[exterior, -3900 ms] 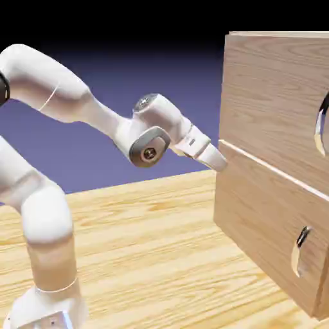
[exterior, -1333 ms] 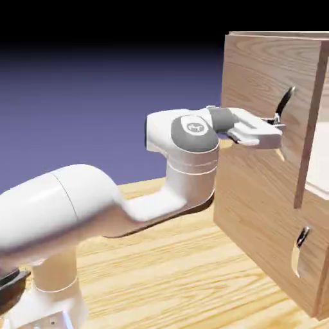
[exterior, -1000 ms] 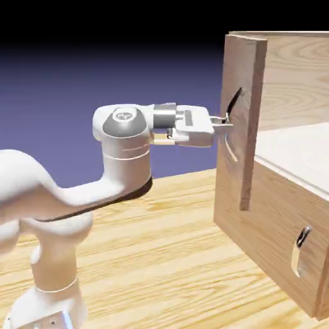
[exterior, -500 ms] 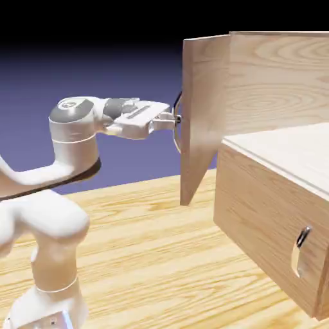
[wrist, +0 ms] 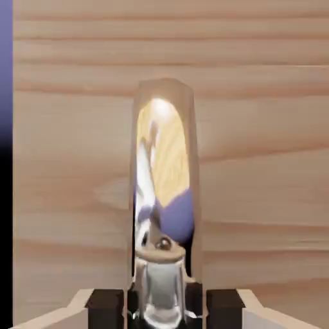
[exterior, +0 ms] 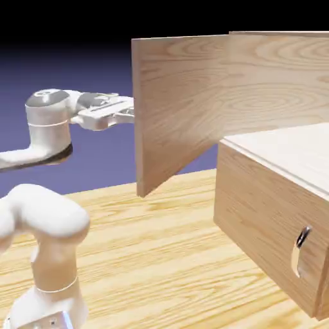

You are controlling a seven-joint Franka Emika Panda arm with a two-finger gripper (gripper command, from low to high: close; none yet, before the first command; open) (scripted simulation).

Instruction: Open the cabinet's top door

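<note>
"Hand view, bottom middle: what is the claw [wrist: 164, 307] doing?"
"It's grasping the curved silver handle [wrist: 163, 193], one fingertip on each side."
"And the top door [exterior: 177, 109]?"
"In the exterior view it's swinging wide at upper centre, out from the cabinet [exterior: 270, 212] at right."
"How should the arm [exterior: 48, 122] finish?"
"By following the hinge's arc smoothly, turning the wrist along, never yanking straight."
</note>
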